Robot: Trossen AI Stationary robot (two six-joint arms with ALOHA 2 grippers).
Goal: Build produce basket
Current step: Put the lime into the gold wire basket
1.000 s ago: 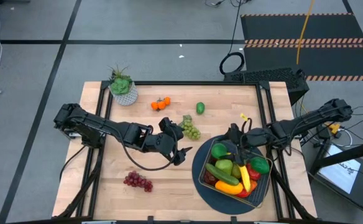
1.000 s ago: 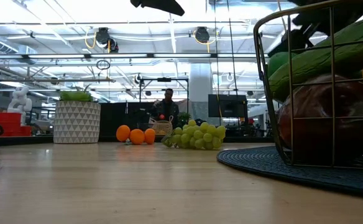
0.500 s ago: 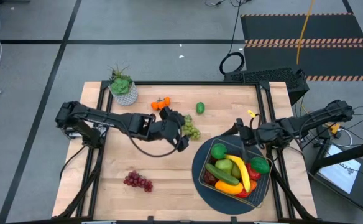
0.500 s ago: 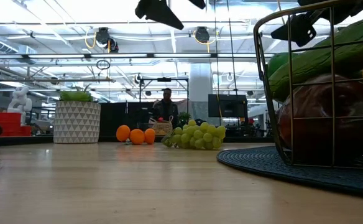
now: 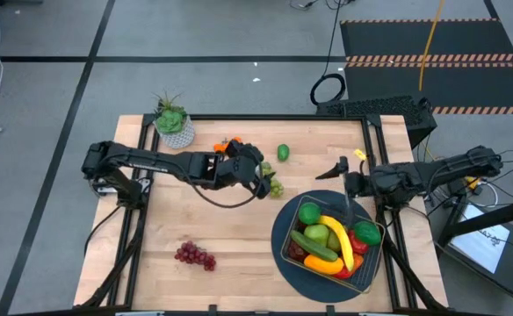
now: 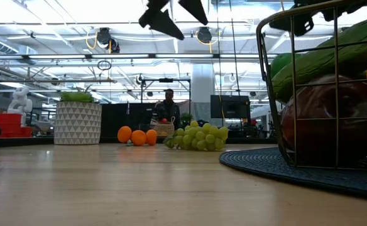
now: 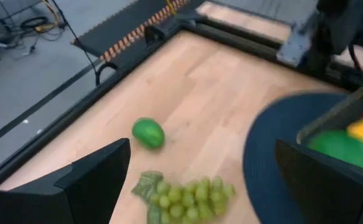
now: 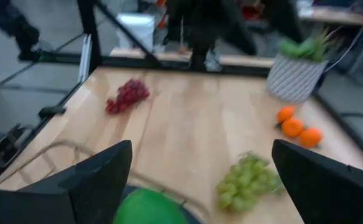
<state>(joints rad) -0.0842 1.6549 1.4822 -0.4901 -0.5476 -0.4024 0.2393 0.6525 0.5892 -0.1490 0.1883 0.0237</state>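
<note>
Wide open and empty, my left pincer (image 5: 261,180) hovers over the green grapes (image 5: 272,184), which lie on the wood between the oranges (image 5: 227,147) and the round mat (image 5: 278,237). I judge that bunch light and lumpy, probably soft plastic that rolls; I would close across its thick middle, not the leaf end. Right of it, the basket (image 5: 287,248) is already heaped with produce. Beyond that, my right pincer (image 5: 343,167) hangs open near the table's right-hand rail.

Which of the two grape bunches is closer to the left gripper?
The green grapes, lying right beside the open left gripper. The purple grapes lie far off, near the table's front edge.
</note>
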